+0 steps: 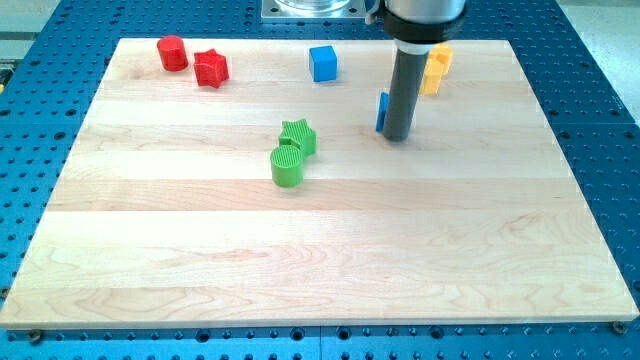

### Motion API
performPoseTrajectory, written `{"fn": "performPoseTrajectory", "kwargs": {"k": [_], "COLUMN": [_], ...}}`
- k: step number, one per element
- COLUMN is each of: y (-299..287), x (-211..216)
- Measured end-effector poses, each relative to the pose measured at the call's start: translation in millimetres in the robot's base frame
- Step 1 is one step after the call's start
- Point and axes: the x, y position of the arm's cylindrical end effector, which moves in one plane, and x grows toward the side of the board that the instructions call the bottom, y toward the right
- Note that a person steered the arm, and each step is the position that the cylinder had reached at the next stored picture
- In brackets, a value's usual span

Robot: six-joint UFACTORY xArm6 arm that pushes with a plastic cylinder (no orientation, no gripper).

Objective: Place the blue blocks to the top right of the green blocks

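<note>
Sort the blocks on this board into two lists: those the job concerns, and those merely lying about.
Job: blue cube; blue block mostly hidden behind my tip; green star; green cylinder.
Lying about: red cylinder; red star; yellow blocks.

Single high, oblique view over the whole wooden board (300,260).
</note>
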Motion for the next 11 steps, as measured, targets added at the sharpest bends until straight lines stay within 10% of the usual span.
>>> {"fn": "performPoseTrajectory", "kwargs": {"k": [2, 6, 9, 11], "y": [11.8, -84.0, -70.9, -63.1], "x": [-74.7, -59.5, -133.8, -61.2]}}
